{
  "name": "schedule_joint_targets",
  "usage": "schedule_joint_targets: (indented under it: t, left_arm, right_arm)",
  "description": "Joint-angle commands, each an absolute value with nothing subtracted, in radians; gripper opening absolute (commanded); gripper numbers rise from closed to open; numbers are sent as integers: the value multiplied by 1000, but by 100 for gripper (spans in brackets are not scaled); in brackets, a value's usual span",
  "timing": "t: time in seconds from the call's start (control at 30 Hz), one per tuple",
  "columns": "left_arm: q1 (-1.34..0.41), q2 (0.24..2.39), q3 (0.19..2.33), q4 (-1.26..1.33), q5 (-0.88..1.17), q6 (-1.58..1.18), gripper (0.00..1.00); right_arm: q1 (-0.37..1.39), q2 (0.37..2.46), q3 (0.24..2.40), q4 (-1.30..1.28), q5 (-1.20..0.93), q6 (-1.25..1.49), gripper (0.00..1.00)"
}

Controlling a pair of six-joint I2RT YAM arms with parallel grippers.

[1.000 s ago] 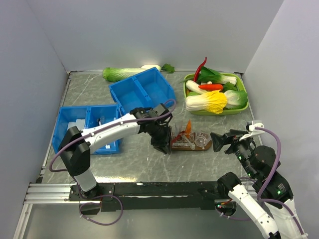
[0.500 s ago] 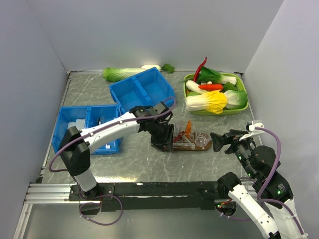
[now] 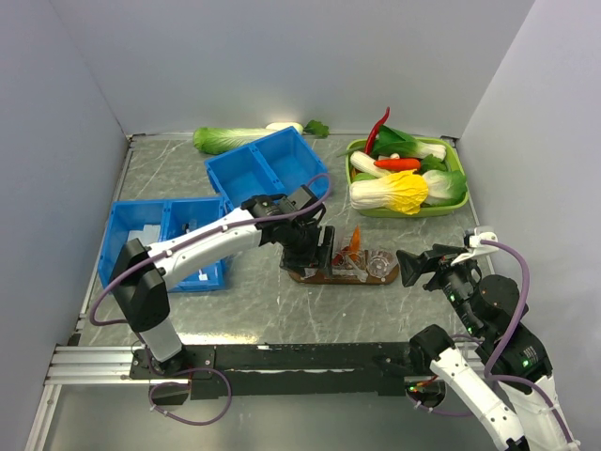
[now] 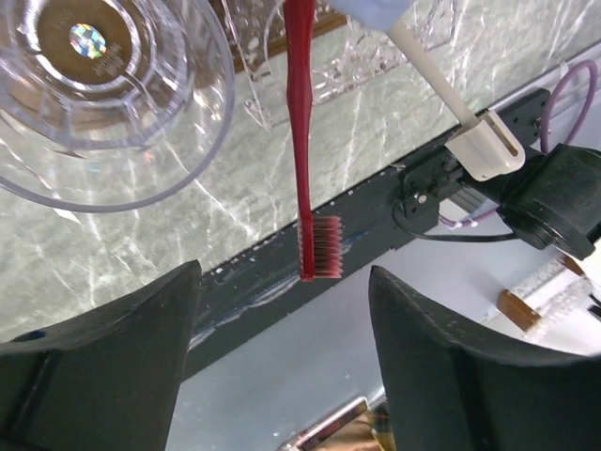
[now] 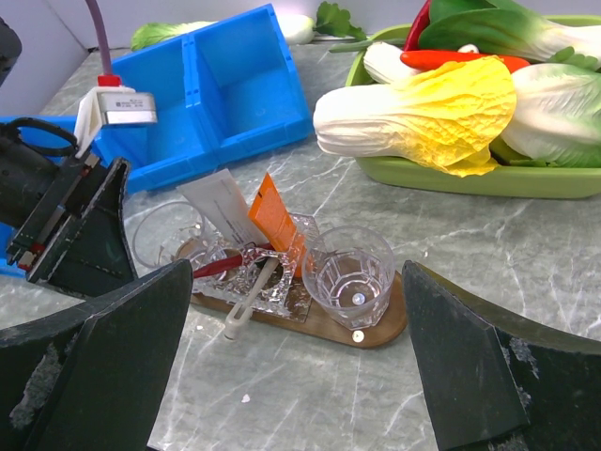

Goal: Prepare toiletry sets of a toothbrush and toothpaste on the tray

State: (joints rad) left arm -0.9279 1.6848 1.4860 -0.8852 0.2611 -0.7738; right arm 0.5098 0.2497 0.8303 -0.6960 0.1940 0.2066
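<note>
Grey marbled table (image 3: 235, 301) fills the floor of a white-walled booth. Well to the left of the left gripper (image 4: 284, 272) sits a blue bin (image 3: 115, 235) with a few white items inside, and behind the gripper is a second blue bin (image 3: 246, 178). Farther back a long green cabbage (image 3: 225, 139) lies against the wall.

The left gripper hangs at the left end of the wooden tray (image 5: 376, 331), jaws spread wide with nothing between them. In its wrist view a clear cup (image 4: 113, 103) sits just beyond one finger. A red brush (image 4: 302, 141) runs across the gap, bristles nearest the camera, and a white brush (image 4: 441, 89) slants past the other finger.

To this gripper's right, a clear square holder in the middle of the tray holds both brushes. A white tube (image 5: 218, 200) and an orange tube stand up in it. Next along, an empty cup (image 5: 349, 272) stands upright on the tray's right end.

The right gripper (image 5: 299, 282) hovers near that end, apart from the tray, its fingers wide and holding nothing. Beyond it, toward the back wall, a green tray (image 3: 451, 202) is piled with vegetables.
</note>
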Motion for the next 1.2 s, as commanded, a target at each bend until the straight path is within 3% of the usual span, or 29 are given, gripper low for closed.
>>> schedule_joint_targets:
  t: [0.0, 0.27, 0.67, 1.17]
  left_arm:
    - [-919, 1617, 1540, -881, 180, -738, 79]
    - [-887, 1470, 1490, -795, 3, -683, 93]
    - [-836, 1099, 1227, -516, -389, -626, 97]
    - [-836, 793, 922, -265, -647, -598, 97]
  right_arm:
    - [508, 247, 838, -680, 202, 192, 100]
    - [508, 258, 848, -690, 195, 202, 100]
    - [508, 268, 877, -721, 199, 235, 100]
    - [505, 267, 859, -718, 235, 258, 100]
